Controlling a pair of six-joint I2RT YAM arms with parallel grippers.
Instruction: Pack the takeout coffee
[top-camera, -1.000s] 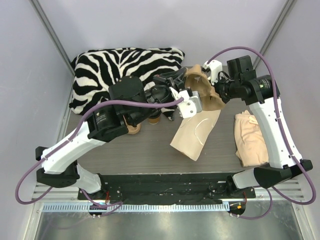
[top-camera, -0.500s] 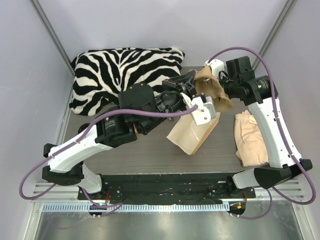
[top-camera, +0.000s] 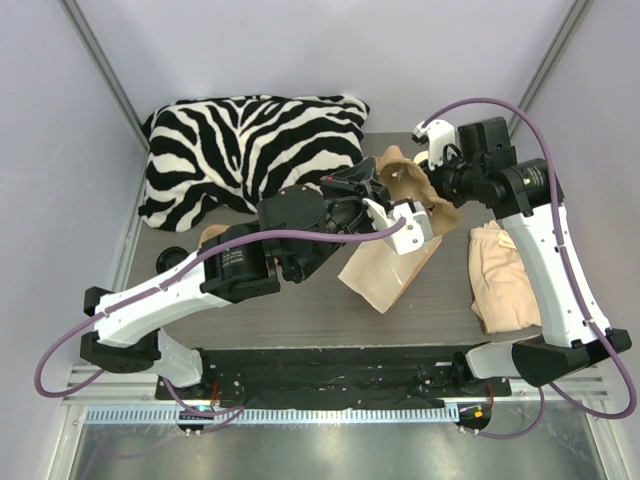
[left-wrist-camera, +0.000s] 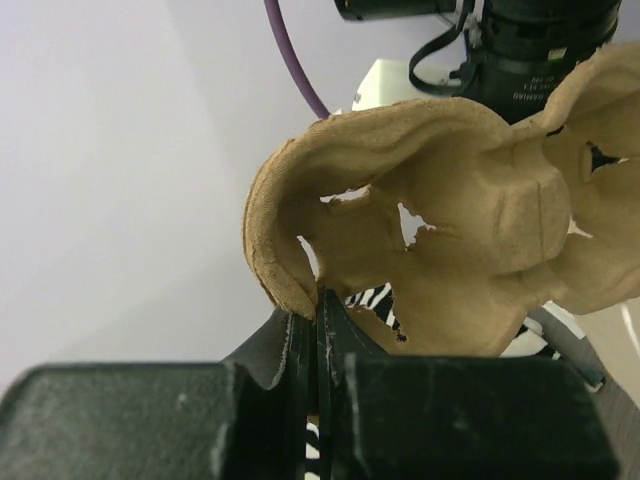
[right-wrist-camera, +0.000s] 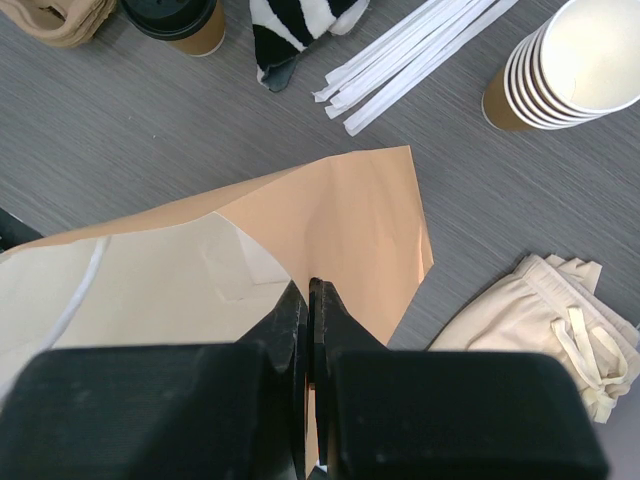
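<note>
A tan pulp carrier (left-wrist-camera: 440, 230) is held in the air, pinched by its rim in the left gripper (left-wrist-camera: 318, 300), whose jaws are pressed together on the thin edge. Seen from above, the carrier hangs over the far end of a brown paper bag (top-camera: 385, 275) that is held slanted above the grey wood-grain tabletop (top-camera: 300, 300). The right gripper (right-wrist-camera: 308, 290) reaches in from the right, jaws clamped on the bag's upper edge, so the bag's pale inside shows to one side of the jaws and its brown outside to the other. The coffee (right-wrist-camera: 178, 20), a tan cup with a black lid, stands upright on the tabletop at the top edge of the right wrist view, partly cut off by the frame and well apart from the bag. It sits between a pile of tan pulp pieces (right-wrist-camera: 55, 15) and a zebra-striped corner (right-wrist-camera: 300, 25). From above it cannot be made out, as the arms cover that area. Further along in the wrist view lie a bundle of white sticks (right-wrist-camera: 410, 50) and a stack of lidless cups (right-wrist-camera: 575, 60). A zebra-striped pillow (top-camera: 250, 140) fills the far left of the tabletop, and a folded beige cloth (top-camera: 505, 275) lies at the right, just beside the bag.
</note>
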